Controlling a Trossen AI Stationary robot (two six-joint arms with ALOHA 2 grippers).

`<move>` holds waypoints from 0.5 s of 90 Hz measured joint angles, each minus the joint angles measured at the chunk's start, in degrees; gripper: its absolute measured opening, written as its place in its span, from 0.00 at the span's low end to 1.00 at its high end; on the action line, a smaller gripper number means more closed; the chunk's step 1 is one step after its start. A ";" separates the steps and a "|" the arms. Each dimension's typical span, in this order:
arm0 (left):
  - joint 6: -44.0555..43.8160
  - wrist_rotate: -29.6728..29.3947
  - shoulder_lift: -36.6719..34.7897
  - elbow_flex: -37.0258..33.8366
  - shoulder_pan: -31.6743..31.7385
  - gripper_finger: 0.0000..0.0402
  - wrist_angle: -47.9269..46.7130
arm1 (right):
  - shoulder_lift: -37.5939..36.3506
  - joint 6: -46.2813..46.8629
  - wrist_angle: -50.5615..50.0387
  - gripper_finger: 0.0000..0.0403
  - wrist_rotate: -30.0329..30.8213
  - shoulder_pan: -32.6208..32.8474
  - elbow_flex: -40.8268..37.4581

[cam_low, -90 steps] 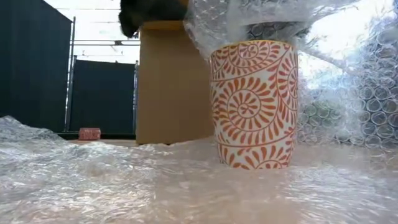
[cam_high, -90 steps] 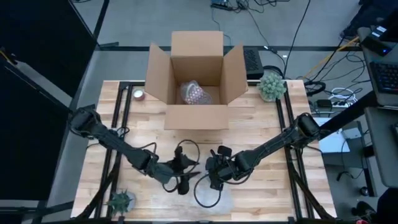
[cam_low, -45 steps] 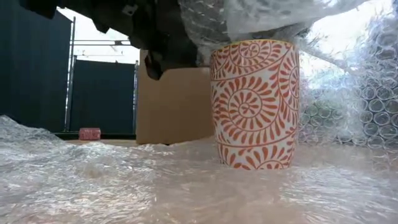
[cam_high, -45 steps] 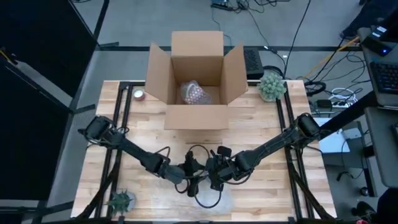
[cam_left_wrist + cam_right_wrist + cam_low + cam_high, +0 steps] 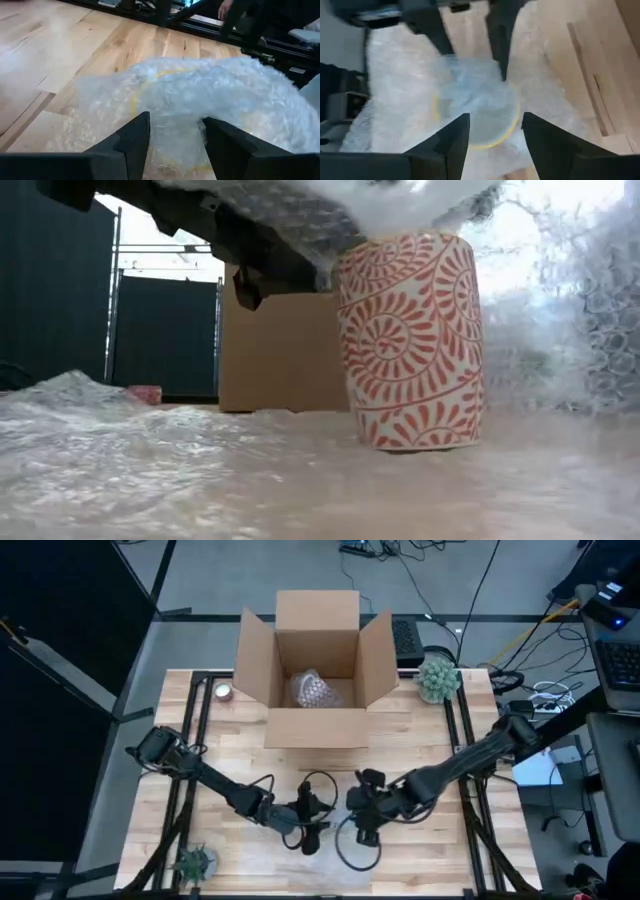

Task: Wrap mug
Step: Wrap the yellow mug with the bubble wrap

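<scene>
1. Since half a second ago my right gripper (image 5: 364,832) is backing off to the right, and the bubble wrap (image 5: 300,470) is now draping over the mug's mouth instead of hanging above it.
2. My left gripper (image 5: 312,838) is sitting just left of the mug (image 5: 408,340), fingers spread wide, nothing clamped; wrap lying between them.
3. Mug is standing upright on the wrap at the table's (image 5: 420,730) near-centre edge, rim showing through the film.
4. Right gripper's fingers are also apart, holding nothing, hovering over the mug.
5. I'm judging the mug rigid, glazed, breakable; the wrap light, floppy, springy. I'd pinch the film's loose edge, not the ceramic.
</scene>
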 joint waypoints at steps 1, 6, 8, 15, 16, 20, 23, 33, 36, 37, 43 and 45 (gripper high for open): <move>0.00 0.00 0.00 0.00 0.00 0.41 0.00 | -0.12 -0.02 0.02 0.42 0.00 0.17 0.01; -0.02 0.00 0.01 -0.04 0.03 0.41 -0.14 | -0.50 -0.54 0.08 0.42 0.12 1.35 0.01; -0.06 0.04 0.02 -0.04 0.04 0.41 -0.26 | -0.46 -0.86 0.08 0.42 0.28 1.92 0.01; -0.46 1.91 0.46 -0.27 -0.01 0.41 -1.57 | 0.78 -1.47 0.97 0.42 1.20 3.60 -0.09; -0.46 1.99 0.61 -0.35 -0.02 0.41 -1.82 | 1.02 -1.51 1.19 0.42 1.50 3.79 -0.13; -0.52 2.06 1.00 -0.60 -0.02 0.41 -3.10 | 2.54 -1.55 1.95 0.42 2.68 4.38 -0.25; -0.50 2.05 0.86 -0.63 -0.04 0.41 -2.98 | 3.69 -1.63 2.58 0.42 3.41 4.45 -0.32; -0.51 1.58 0.27 -0.20 -0.01 0.41 -1.10 | 6.80 -2.97 4.38 0.42 5.03 4.23 -0.34; -0.50 1.42 0.28 -0.22 0.00 0.41 -1.21 | 7.14 -3.07 4.17 0.42 5.07 4.38 -0.34; -0.49 1.41 0.31 -0.22 -0.01 0.41 -1.24 | 7.20 -3.06 4.02 0.42 5.05 4.50 -0.34; -0.49 1.40 0.39 -0.26 -0.02 0.41 -1.32 | 7.08 -2.16 2.22 0.42 4.73 5.17 -0.34; -0.50 1.40 0.39 -0.26 -0.02 0.41 -1.11 | 6.84 -1.48 1.35 0.42 4.43 5.41 -0.34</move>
